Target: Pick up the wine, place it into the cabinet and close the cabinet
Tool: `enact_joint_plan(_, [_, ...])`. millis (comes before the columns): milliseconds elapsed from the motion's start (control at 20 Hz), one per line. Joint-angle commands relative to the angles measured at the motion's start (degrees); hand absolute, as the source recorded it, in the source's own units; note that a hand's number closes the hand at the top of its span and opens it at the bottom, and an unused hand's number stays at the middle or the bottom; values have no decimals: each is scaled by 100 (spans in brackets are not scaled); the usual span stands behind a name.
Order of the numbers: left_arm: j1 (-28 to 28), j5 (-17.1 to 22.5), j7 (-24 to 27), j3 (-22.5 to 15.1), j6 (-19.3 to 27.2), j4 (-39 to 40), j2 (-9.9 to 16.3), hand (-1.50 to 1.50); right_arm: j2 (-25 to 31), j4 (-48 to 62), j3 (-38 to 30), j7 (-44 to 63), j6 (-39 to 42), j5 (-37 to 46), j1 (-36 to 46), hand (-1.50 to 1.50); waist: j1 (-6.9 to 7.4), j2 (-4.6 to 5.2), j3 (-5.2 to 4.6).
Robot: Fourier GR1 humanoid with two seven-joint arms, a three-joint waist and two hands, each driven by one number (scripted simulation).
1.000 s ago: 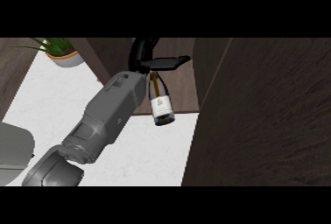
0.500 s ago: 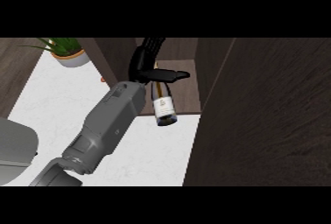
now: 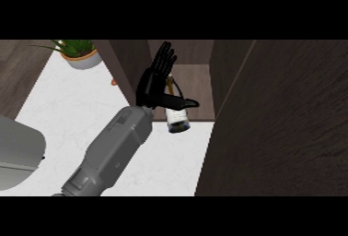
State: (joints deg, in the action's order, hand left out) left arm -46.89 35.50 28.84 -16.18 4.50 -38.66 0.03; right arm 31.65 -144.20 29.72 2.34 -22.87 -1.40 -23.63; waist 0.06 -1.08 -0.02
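Dark cabinet (image 3: 272, 115), one wine bottle (image 3: 176, 117), one open hand (image 3: 158, 78).

One grey forearm reaches up-right, its robot hand (image 3: 155, 82) open, fingers straight

We see a white marbled counter (image 3: 88, 106) spreading beneath and to the left of our one visible hand (image 3: 155, 83), and a potted plant (image 3: 78, 53) stands on it well up and to the left of that hand. Just beyond the hand sits the dark wooden cabinet (image 3: 197, 87), and the wine bottle (image 3: 176, 120) lies at its front lip, right beside the hand's thumb, base end jutting out over the counter. The open cabinet door (image 3: 279, 124) stands to the hand's right.
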Motion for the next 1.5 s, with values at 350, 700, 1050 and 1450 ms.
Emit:
enact_joint_plan(350, [2227,-139,-456,-876,508,-2655,333,-150,253,-1234,-171,360,41,-338,-520,-150,58,14,6])
enact_joint_plan(700, [3716,-58,-359,-1111,272,-3978,751,-150,423,-1453,-84,487,-14,-41,-568,-150,-9,46,-2])
enact_joint_plan(1050, [4492,80,-312,-1009,-96,-4628,1146,-150,676,-1346,10,707,348,-216,-229,-150,-8,79,-3])
enact_joint_plan(1450, [4643,197,-110,-330,-443,-4740,1778,-150,1149,-1003,686,281,1505,-526,-153,150,13,85,-6])
